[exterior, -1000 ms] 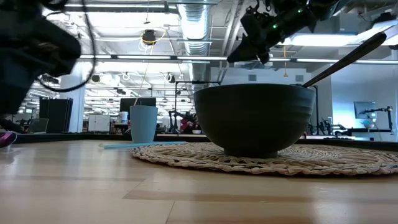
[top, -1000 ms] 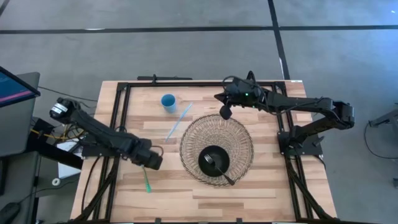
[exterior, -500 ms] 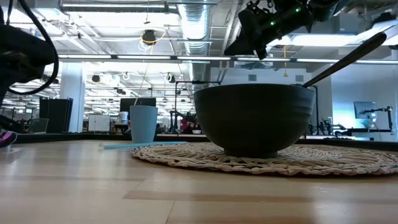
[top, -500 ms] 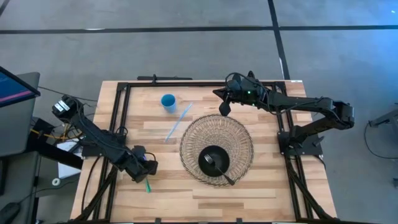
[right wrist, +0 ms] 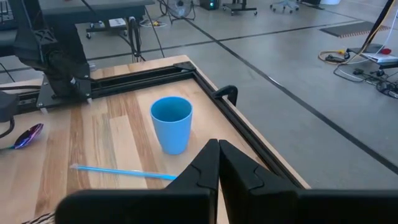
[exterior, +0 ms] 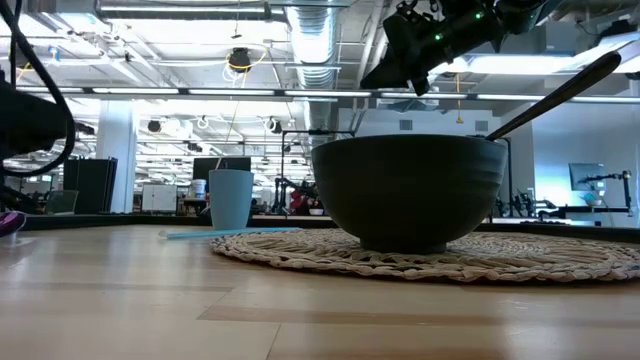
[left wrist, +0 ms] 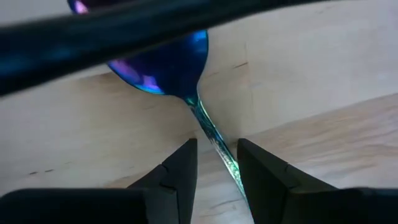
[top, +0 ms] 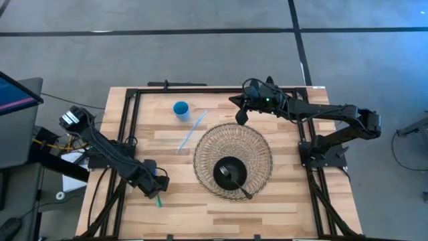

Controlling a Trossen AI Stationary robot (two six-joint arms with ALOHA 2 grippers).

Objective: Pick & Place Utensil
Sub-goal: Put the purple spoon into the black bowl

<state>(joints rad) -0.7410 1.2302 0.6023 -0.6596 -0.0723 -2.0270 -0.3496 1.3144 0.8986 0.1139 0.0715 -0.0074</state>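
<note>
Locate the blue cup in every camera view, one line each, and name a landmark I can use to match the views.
High view: blue cup stands at the table's far left part, left of the woven mat.
Low view: cup left of the black bowl, in the background.
Left wrist view: not in it.
Right wrist view: cup at centre, just beyond the right end effector.
Shared landmark: the blue straw lying near the cup.

Bowl (top: 229,172) on mat (top: 257,144), mid-table.

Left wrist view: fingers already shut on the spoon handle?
No. The left gripper fingers straddle the spoon handle with gaps on both sides.
</note>
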